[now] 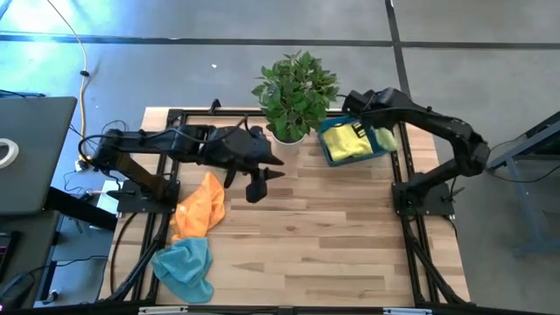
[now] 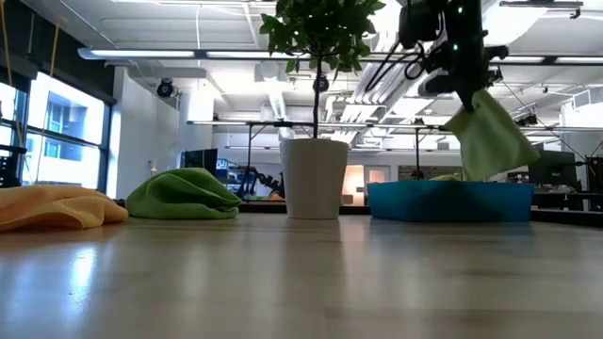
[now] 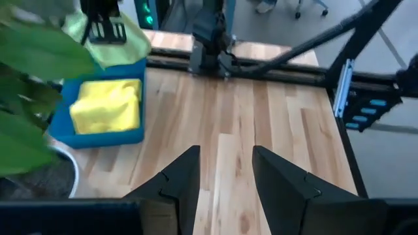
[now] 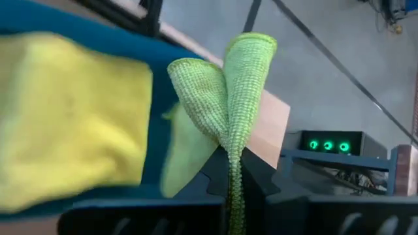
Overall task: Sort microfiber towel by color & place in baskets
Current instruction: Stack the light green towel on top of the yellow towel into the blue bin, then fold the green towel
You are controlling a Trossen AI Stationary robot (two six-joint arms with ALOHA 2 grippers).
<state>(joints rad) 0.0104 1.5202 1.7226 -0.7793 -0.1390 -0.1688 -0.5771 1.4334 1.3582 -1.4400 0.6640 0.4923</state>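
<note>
A potted plant (image 1: 295, 94) in a white pot (image 2: 314, 178) stands at the far edge of the wooden table (image 1: 332, 236), at about twelve o'clock from the table's middle, between the two arms. Its leaves fill one side of the left wrist view and hide part of the basket's near corner there.

The blue basket (image 1: 335, 158) sits just beside the plant, at about one o'clock from the table's middle. A yellow towel (image 1: 346, 143) lies folded inside it.

The right gripper (image 1: 374, 128) hangs above the basket's far-right side, its fingers pinched tight on a light green towel (image 4: 228, 104) that droops from them over the basket's rim. In the low view the cloth hangs clear above the basket.

The left gripper (image 1: 258, 173) hovers over bare wood near the table's middle, at about seven o'clock from the plant. Its fingers (image 3: 173, 186) stand apart with nothing between them.

An orange towel (image 1: 201, 206) lies crumpled at about nine o'clock from the table's middle, and a teal towel (image 1: 185, 265) lies at about seven o'clock near the front-left corner. In the low view another green towel (image 2: 182, 197) lies heaped beside the pot.
</note>
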